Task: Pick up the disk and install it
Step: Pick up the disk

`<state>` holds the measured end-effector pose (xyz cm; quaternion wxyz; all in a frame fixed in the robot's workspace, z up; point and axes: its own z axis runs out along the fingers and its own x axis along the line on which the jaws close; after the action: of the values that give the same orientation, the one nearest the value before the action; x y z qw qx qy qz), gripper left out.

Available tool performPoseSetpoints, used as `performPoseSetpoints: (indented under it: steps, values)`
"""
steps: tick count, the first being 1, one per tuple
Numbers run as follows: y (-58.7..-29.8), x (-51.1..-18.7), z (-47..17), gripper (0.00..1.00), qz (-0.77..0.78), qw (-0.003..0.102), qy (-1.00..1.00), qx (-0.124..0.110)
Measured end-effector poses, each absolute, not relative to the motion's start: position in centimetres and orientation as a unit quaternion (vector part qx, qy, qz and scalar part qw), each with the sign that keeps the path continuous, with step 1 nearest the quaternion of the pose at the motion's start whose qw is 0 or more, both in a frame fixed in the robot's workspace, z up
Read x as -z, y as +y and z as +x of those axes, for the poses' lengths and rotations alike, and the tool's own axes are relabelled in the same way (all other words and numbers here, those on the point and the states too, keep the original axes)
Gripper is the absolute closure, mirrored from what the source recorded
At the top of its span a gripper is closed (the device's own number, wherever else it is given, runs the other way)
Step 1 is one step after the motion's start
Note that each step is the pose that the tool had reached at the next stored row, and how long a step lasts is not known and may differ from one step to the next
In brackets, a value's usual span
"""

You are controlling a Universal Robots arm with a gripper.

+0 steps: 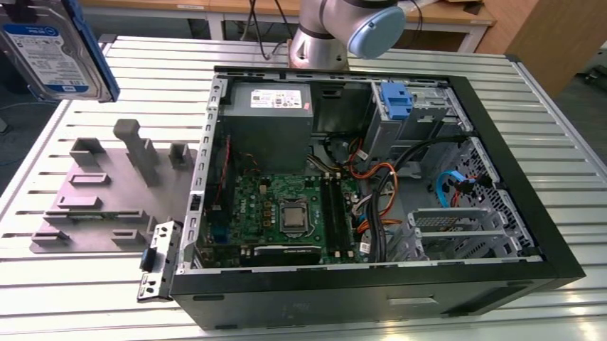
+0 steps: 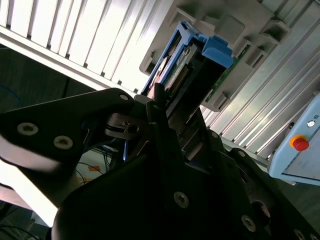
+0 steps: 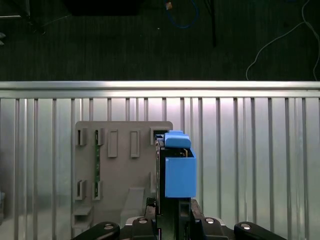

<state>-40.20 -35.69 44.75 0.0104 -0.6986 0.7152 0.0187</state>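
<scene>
The gripper [image 3: 171, 209] clamps the disk [image 3: 180, 172] between its fingers, above the grey fixture [image 3: 120, 167]

One disk [image 1: 52, 53], one open computer case [image 1: 332, 302], one grey holder plate [image 1: 104, 202] and one blue carrier [image 1: 396, 99] in the case.
</scene>
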Motion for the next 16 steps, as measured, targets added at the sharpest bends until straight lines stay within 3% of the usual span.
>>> performPoseSetpoints:
  steps: [16]
  values:
    - [-35.69,-45.46,-40.2,0.65,-0.699,0.01,0.715,-0.019]
